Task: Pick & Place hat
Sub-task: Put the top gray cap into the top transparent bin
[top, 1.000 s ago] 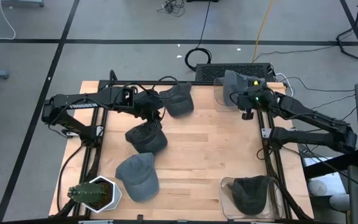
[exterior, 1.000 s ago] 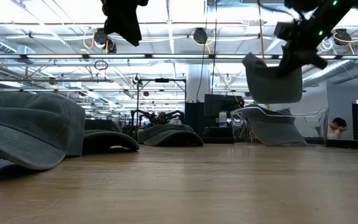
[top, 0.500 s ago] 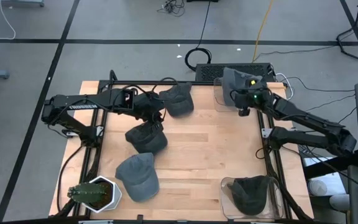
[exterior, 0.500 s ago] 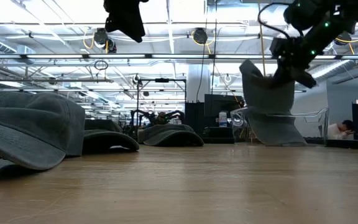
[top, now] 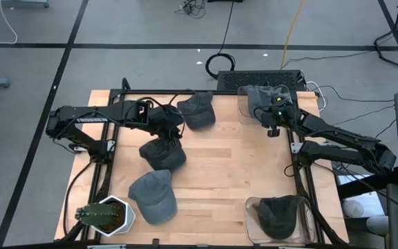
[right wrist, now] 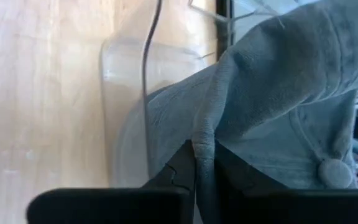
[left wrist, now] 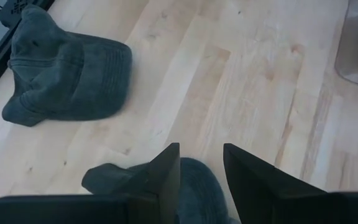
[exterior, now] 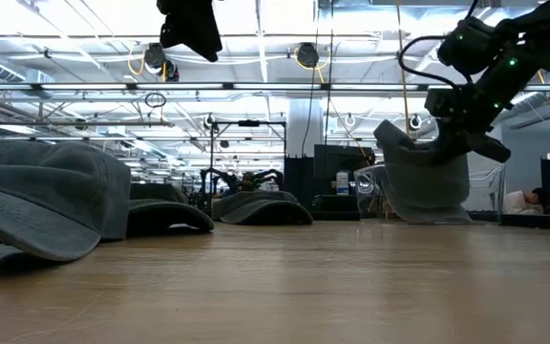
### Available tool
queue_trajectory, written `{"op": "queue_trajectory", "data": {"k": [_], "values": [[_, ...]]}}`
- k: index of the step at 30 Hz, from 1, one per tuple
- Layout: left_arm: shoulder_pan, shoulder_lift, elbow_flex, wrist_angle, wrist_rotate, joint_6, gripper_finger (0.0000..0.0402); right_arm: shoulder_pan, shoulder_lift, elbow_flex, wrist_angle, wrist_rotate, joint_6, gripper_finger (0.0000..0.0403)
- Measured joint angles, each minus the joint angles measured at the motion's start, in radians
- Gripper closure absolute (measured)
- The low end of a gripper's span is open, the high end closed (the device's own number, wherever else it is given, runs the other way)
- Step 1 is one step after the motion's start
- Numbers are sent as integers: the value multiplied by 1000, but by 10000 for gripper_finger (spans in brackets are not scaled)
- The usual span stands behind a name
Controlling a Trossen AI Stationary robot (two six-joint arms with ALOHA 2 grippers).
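Note:
My right gripper [top: 273,115] is shut on a grey hat [top: 262,97] at the table's far right corner, over a clear tray [top: 243,111]. In the low view the hat [exterior: 423,182] hangs below that gripper [exterior: 466,119], and its lower part reaches down into the tray [exterior: 382,186]. My left gripper [left wrist: 201,168] is open and hovers high above a dark hat [top: 163,153] that lies on the table left of centre. It touches nothing. My right gripper pinches a fold of the hat's cloth [right wrist: 202,146] between its two fingers. It comes from above, slanting down. The hat hangs below the fingers, and its crown with the top button [right wrist: 332,169] points away. Whether it touches the tray I cannot tell.
Further hats lie at the far middle [top: 197,111] and near left [top: 154,196]. Another one sits in a second clear tray [top: 302,206] at the near right corner. A potted plant [top: 102,214] stands at the near left corner. Bare wood lies in the middle.
My right gripper has moved down toward the clear tray with the hat and has tipped on the way. The hat, at first lifted well clear above the tray, now hangs low, its lower part inside the tray.

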Motion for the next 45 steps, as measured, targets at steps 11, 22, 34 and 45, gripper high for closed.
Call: {"op": "queue_trajectory", "data": {"k": [11, 22, 34, 45], "values": [[0, 0, 0, 54, 4, -45, 270, 0, -44, -22, 44, 2, 14, 286], [-2, 0, 0, 61, 8, -90, 270, 3, -218, -21, 139, 127, 468, 253], [-2, 0, 0, 99, 8, -115, 270, 15, -306, -20, 116, 3, 1417, 316], [0, 0, 0, 105, 7, -82, 270, -70, 12, -20, 88, -102, 1482, 386]]}}
